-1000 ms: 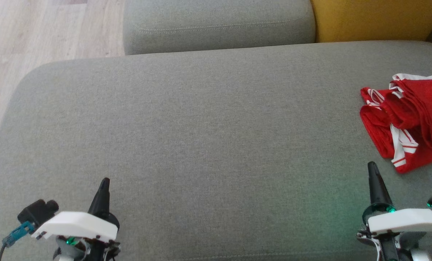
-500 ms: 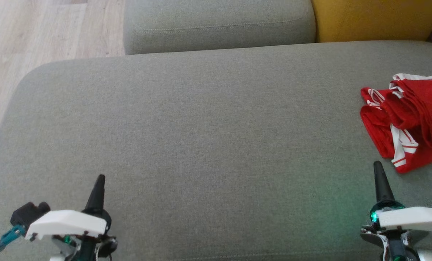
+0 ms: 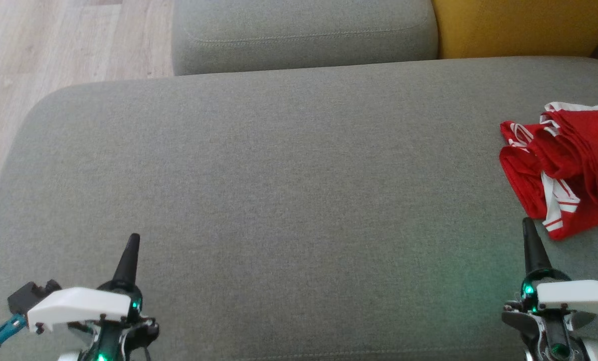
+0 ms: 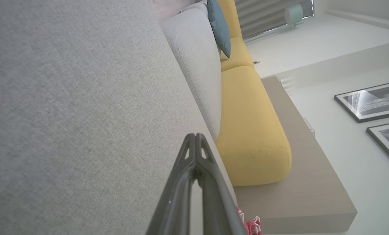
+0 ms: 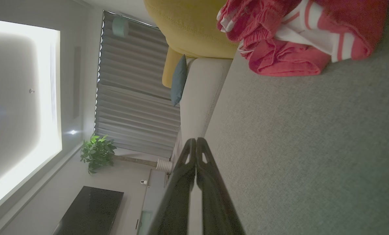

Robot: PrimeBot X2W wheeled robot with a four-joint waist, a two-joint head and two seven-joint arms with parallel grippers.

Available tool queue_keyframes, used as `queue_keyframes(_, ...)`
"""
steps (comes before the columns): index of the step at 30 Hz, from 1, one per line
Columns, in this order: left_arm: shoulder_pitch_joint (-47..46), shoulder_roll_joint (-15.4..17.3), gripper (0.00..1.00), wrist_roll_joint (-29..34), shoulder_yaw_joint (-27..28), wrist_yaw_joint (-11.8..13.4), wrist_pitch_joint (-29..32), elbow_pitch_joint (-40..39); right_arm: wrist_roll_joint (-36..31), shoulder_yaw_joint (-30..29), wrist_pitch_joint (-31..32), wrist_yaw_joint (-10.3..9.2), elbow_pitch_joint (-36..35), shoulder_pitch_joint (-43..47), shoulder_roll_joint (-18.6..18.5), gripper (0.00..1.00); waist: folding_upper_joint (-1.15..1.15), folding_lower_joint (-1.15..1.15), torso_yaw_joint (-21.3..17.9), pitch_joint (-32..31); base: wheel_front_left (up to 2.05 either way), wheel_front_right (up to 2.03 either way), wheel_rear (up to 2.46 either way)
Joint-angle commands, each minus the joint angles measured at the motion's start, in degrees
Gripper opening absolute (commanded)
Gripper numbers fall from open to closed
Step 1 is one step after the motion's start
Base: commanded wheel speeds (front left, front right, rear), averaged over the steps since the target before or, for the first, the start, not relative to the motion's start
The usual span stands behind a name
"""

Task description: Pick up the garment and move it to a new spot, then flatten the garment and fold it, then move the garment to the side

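The crumpled red garment with white stripes (image 3: 569,165) lies in a heap at the right edge of the grey woven sofa seat (image 3: 288,165), and part of it runs out of the head view on that side. The right gripper (image 3: 529,225) sits near the front edge with its two dark fingers clenched together on nothing, its tip just short of the heap's nearest fold. The left gripper (image 3: 133,239) is likewise closed and empty, near the front left corner and well apart from the cloth.

The main risk, as I judge it, is a poor pinch. The heap is layered and loose, so fingers closing on a top fold alone could lift one flap and drag the rest, or lose it partway. Going in with the jaws closed would only shove the pile further toward the right edge. Pressing too deep could also catch the seat's weave along with the cloth.

Nothing lies between the right gripper and the garment, and the middle of the seat is bare. Behind stand a grey back cushion (image 3: 304,35) and a mustard-yellow one (image 3: 519,25), with pale wooden floor (image 3: 53,45) beyond the left edge
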Motion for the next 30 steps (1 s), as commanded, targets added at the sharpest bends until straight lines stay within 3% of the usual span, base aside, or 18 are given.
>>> queue_keyframes(1,-3.63,0.18,0.0,-1.84,2.78,-0.95,0.52,-1.37,2.05,0.45,0.35,0.16,-1.41,-3.24,-1.11,0.0,0.0,0.0,0.01,0.0,0.0,0.0,0.0)
queue_keyframes(30,-5.53,-2.29,0.0,-18.67,8.99,-5.87,4.4,0.29,19.12,-1.43,2.02,0.2,2.06,-6.48,-1.02,0.0,0.0,0.0,0.17,0.01,0.0,0.0,0.0)
